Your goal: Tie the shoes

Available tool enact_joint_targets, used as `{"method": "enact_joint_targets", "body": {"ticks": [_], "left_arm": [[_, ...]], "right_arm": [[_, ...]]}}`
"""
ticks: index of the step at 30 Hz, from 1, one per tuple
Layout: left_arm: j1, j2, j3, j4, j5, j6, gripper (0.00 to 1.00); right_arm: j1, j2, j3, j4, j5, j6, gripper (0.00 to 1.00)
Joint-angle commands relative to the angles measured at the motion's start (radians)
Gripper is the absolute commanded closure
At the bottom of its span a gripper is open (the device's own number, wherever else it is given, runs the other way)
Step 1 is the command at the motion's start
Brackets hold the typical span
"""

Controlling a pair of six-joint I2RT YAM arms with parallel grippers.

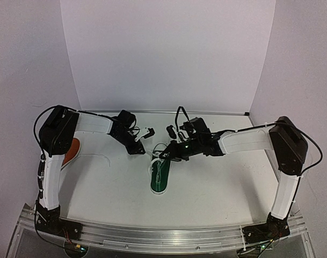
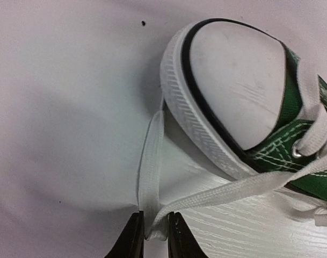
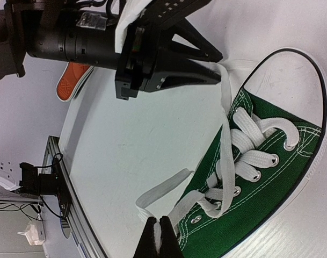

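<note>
The dark green shoe (image 1: 160, 176) lies mid-table with its white laces (image 3: 226, 123) loose, toe cap (image 2: 235, 80) toward the far side. My left gripper (image 2: 155, 235) sits just past the toe, shut on a folded stretch of lace (image 2: 151, 156). In the right wrist view the left gripper (image 3: 219, 73) holds a strand pulled taut over the eyelets. My right gripper (image 3: 160, 240) is shut on a lace loop (image 3: 166, 185) beside the green shoe (image 3: 265, 188). From above, both grippers (image 1: 145, 152) (image 1: 164, 155) meet at the shoe's far end. The orange-red shoe (image 1: 72, 150) lies far left, partly behind the left arm.
An aluminium rail (image 1: 163, 236) runs along the near table edge, with the arm bases on it. White walls close the back and sides. The orange-red shoe's sole (image 3: 72, 80) shows beyond the left arm in the right wrist view.
</note>
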State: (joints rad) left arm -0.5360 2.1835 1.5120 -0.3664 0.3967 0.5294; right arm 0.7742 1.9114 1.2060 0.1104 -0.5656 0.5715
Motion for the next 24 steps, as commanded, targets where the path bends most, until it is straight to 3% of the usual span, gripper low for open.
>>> {"method": "enact_joint_targets", "body": {"ticks": [1, 5, 10, 18, 24], "left_arm": [[0.002, 0.002, 0.052, -0.133, -0.098, -0.008, 0.9], [0.001, -0.097, -0.046, -0.092, -0.098, -0.036, 0.99], [-0.017, -0.303, -0.222, 0.035, -0.032, -0.131, 1.0], [-0.136, -0.503, -0.306, -0.088, 0.003, -0.16, 1.0], [-0.234, -0.625, -0.326, -0.155, 0.166, -0.139, 1.0]], "right_arm": [[0.002, -0.007, 0.024, 0.005, 0.021, -0.019, 1.0], [0.001, -0.004, 0.028, 0.006, 0.029, -0.021, 1.0], [-0.006, 0.001, 0.032, 0.005, 0.032, -0.025, 1.0], [-0.013, 0.018, 0.053, 0.006, 0.033, -0.028, 1.0], [-0.023, 0.029, 0.066, 0.005, 0.025, -0.037, 1.0]]}}
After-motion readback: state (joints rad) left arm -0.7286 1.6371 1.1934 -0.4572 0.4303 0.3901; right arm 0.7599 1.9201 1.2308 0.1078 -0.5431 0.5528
